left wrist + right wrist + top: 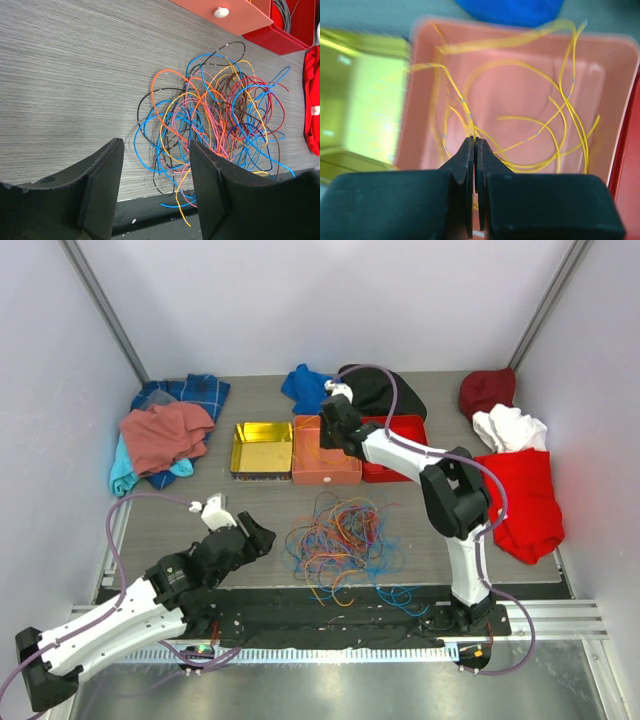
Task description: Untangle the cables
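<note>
Several thin yellow wires (560, 115) already lie sorted in the salmon plastic tray (325, 478) toward the bench's far edge, where the right fingers (467, 155) are pressed together, perhaps pinching 1 strand. The multicoloured tangle of thin cables (340, 540), mid-bench near the front edge, is left to separate; the left fingers (105, 180) stand apart beside it, with bare bench to their left.

Legible text, brands, numbers, signs: none; one white tag (314, 110) on red cloth (311, 75), ahead and far right of left gripper (156, 150): too small to read.
</note>
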Controlling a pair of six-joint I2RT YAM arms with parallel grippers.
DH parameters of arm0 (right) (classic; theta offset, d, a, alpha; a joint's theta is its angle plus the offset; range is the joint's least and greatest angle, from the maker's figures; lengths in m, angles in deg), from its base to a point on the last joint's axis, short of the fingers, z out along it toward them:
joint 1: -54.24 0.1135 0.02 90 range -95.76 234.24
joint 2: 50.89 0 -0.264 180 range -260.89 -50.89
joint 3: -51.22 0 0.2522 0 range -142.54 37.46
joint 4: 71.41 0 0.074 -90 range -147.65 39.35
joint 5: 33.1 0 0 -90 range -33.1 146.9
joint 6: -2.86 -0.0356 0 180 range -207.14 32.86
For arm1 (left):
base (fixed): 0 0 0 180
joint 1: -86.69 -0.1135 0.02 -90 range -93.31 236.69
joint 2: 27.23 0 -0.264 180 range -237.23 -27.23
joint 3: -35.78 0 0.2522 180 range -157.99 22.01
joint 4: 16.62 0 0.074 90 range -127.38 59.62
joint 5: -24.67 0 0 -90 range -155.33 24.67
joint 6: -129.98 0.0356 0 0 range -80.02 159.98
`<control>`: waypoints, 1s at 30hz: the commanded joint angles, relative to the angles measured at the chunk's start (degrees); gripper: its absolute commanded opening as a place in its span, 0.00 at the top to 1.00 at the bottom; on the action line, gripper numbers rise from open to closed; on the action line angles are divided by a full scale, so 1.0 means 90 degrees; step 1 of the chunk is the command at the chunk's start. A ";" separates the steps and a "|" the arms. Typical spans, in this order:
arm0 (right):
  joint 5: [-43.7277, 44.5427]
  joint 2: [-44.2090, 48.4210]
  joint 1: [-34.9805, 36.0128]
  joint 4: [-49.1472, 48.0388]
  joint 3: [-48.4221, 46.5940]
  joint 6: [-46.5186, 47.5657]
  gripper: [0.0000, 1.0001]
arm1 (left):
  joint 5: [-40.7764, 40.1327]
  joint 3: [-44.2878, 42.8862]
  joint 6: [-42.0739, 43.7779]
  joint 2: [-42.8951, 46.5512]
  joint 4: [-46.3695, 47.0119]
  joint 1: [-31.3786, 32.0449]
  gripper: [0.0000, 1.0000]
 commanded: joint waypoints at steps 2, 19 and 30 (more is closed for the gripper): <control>0.0331 0.0005 -0.0029 0.0614 -0.0131 0.0234 0.98 | -0.0188 0.0031 -0.0058 0.0106 -0.0022 -0.0008 0.41; 0.1133 0.1303 -0.0029 0.0478 0.1002 0.0429 0.43 | 0.0036 -0.0008 -0.0049 -0.0100 0.0242 -0.0028 0.41; 0.1241 0.2914 0.0311 0.0361 0.2004 0.0380 0.45 | -0.0042 -0.0047 0.0020 -0.0070 0.0222 -0.0018 0.41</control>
